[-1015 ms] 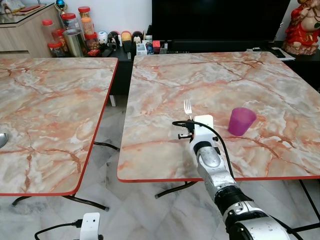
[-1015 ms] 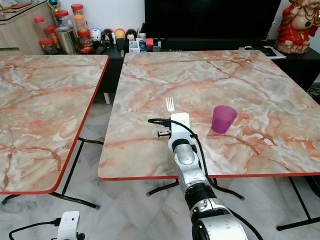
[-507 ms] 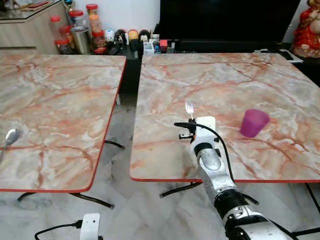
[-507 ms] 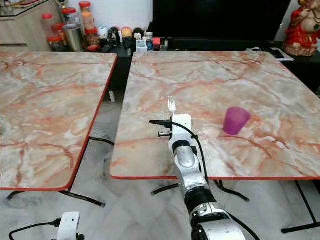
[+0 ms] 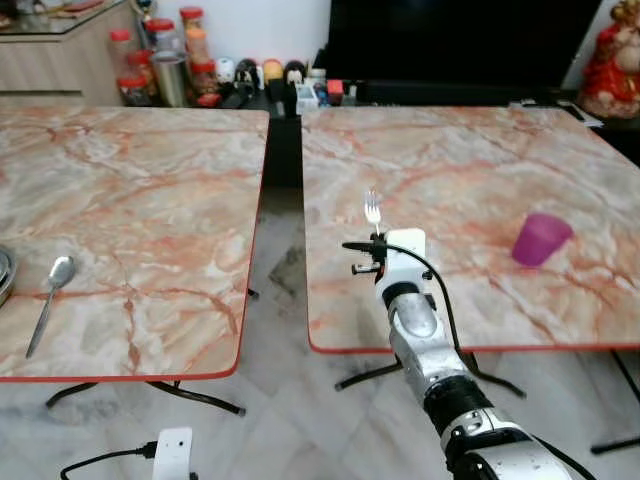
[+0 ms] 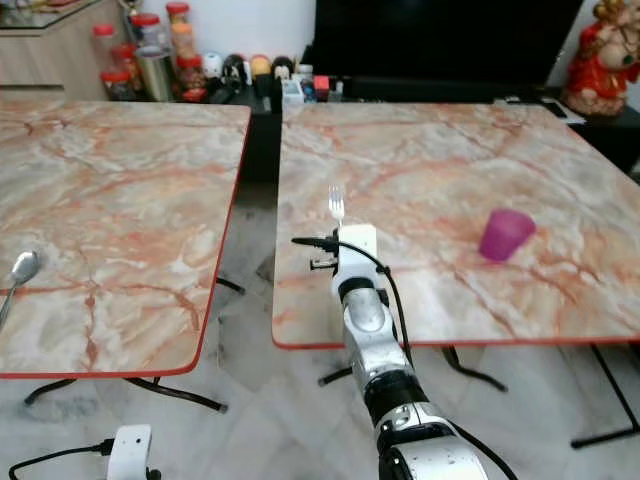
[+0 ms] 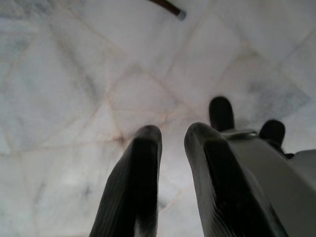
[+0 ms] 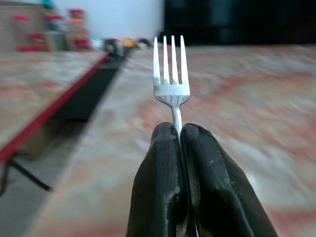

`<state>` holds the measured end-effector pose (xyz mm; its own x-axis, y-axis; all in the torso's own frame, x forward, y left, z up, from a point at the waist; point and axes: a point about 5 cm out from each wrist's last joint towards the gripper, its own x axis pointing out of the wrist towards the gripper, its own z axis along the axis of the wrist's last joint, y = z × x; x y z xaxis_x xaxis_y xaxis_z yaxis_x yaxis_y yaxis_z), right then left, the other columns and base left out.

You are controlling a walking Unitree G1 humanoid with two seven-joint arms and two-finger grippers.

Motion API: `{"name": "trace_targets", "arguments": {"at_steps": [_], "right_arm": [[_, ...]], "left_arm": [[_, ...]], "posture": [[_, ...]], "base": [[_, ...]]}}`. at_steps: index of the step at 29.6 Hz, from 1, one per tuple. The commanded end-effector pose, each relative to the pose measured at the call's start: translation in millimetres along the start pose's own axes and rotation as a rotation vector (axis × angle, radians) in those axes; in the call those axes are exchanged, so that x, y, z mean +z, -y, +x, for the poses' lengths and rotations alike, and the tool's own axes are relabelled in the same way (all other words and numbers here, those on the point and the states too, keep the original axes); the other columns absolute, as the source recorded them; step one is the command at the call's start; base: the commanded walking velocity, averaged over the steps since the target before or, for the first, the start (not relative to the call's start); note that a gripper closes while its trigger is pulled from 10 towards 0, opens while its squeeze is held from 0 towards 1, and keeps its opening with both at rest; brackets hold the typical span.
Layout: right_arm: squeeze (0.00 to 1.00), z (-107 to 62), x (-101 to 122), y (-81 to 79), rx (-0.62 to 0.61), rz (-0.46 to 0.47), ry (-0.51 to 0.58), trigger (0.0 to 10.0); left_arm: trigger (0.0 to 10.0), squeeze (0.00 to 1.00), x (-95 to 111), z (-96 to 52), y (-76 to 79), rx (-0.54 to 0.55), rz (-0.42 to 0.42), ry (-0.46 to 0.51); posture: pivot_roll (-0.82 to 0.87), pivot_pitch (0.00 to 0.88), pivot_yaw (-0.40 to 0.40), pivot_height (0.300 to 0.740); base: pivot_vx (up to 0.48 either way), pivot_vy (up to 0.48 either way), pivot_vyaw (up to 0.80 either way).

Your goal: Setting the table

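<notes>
The camera has swung toward the robot's left since a second ago: the whole scene has slid rightward in the head views, and a spoon (image 5: pixel 46 303) that was barely at the frame edge now lies fully visible on the left desk (image 5: pixel 130 200), beside the rim of a metal dish (image 5: pixel 4 275). The right end effector (image 8: pixel 178 129) has kept its pose, its two ribbed black fingers (image 8: pixel 158 168) pressed together on the thin handle of a fork (image 8: pixel 171 69), which stands tines up just ahead of them.

The fork is bright steel with four slim tines. Both desks carry glossy marble-patterned tops, cream veined with orange, trimmed in a red edge. The right desk (image 5: pixel 470 170) lies under and beyond the right end effector. A translucent purple cup (image 5: pixel 539 239), tapered in shape, stands on it well off to the end effector's right. Jars with red lids (image 5: pixel 165 60) and small figurines crowd a dark shelf far ahead.

The right wrist view gives the grip up close: fork neck pinched between the finger pads. The head views instead show the silver forearm and the white wrist block with its black cable.

The left wrist view shows the left end effector (image 7: pixel 170 136) hanging over pale tiled floor (image 7: pixel 74 74), its fingers a narrow gap apart, holding nothing.
</notes>
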<state>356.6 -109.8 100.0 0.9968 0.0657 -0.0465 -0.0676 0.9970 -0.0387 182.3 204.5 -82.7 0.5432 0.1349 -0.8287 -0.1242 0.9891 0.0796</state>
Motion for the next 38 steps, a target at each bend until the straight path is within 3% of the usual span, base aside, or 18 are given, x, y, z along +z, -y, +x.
{"name": "trace_targets", "arguments": {"at_steps": [1,38], "right_arm": [[0.0,2.6,7.3,-7.1,0.016,0.017,0.024,10.0],[0.0,2.6,8.7,-13.8,0.024,0.034,0.029,10.0]], "left_arm": [[10.0,0.0,-5.6,-0.9,-7.1,0.024,-0.017,-0.023],[10.0,0.0,0.3,-0.5,-14.3,0.038,-0.013,-0.005]], "posture": [[-0.03,0.0,-0.013,0.74],[-0.02,0.0,0.008,0.74]], "base": [[0.0,0.48,0.0],[0.0,0.48,0.0]]}}
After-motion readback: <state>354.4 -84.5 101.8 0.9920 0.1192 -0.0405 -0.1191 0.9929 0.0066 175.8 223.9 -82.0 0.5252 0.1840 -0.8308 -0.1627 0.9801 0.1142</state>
